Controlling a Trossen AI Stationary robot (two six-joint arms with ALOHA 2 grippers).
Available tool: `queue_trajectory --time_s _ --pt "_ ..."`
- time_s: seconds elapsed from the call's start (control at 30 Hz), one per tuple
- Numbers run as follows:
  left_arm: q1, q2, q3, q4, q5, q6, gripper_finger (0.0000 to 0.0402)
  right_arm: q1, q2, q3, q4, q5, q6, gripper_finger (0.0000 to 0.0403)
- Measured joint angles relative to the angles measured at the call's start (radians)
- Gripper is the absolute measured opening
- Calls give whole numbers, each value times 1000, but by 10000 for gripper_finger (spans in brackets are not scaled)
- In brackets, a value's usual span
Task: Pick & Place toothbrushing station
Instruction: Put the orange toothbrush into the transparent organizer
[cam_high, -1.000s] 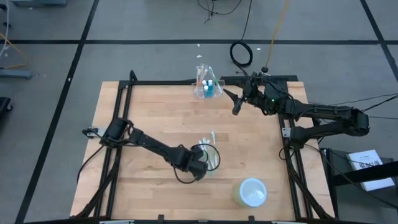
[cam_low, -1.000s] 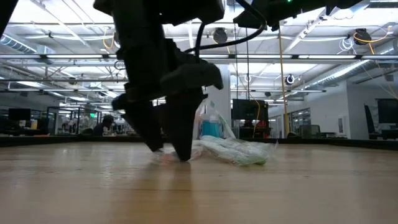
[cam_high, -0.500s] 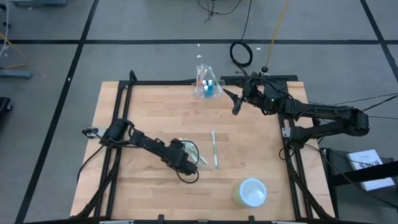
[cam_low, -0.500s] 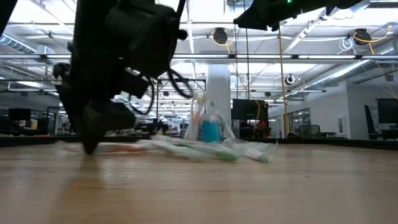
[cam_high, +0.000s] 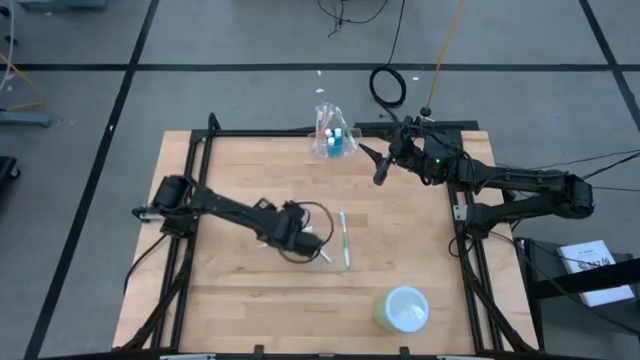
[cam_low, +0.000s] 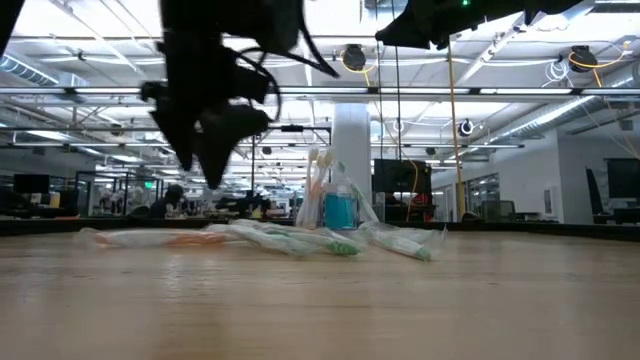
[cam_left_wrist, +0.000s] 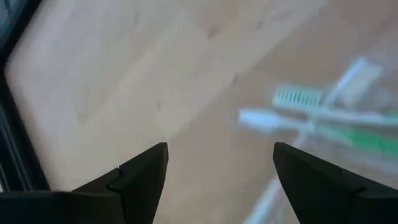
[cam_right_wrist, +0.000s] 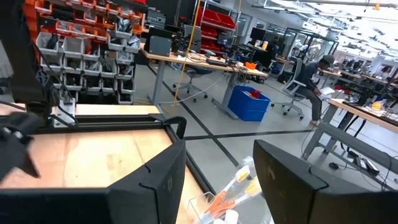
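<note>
My left gripper (cam_high: 318, 240) hangs above the middle of the table with its fingers (cam_left_wrist: 140, 177) spread and nothing between them. In the low view (cam_low: 205, 150) it is clear of the wood. Just beside it lie the toothbrushes (cam_high: 343, 240): a pale one and a green-handled one in the high view, with a third, orange-tinted one (cam_low: 160, 238) showing in the low view. The left wrist view gives white bristles and a green handle (cam_left_wrist: 323, 118), but too blurred to count them or say whether they touch.

My right gripper (cam_high: 380, 168) waits near the far edge, fingers (cam_right_wrist: 155, 180) apart and empty.

The toothbrushing station (cam_high: 332, 133) stands at the far edge of the table (cam_high: 240, 180), just beside the right gripper and well apart from the left one. It is a clear cup with a flared, see-through rim; brush handles (cam_low: 318, 190) stand up in it beside something blue. The right wrist view catches only its top, cut off by the frame edge (cam_right_wrist: 233, 193). A pale white-lidded tub (cam_high: 403, 308) sits near the front right corner. A person (cam_right_wrist: 311, 78) sits in the room beyond.

Against half a second ago, the left gripper has shifted back and risen. A second ago it was down on them. The right arm and the station have not moved.
</note>
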Motion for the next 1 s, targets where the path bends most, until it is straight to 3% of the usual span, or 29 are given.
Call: queue_trajectory --time_s 0.17,0.27,0.37,0.5,0.73,1.0 --pt "46 -2 0 325 4 448 296 0 0 0 -8 0 -19 180" --pt "85 -2 1 467 112 620 296 0 0 0 -14 0 -20 180" --pt "117 -3 -19 544 196 655 296 0 0 0 -22 0 -20 180" --pt "136 -4 -54 553 223 678 296 0 0 0 -30 0 -22 180" --pt "176 -3 -178 742 271 681 296 0 0 0 -34 0 -22 178" --pt "180 -3 -207 747 316 691 296 0 0 0 -34 1 -20 176"
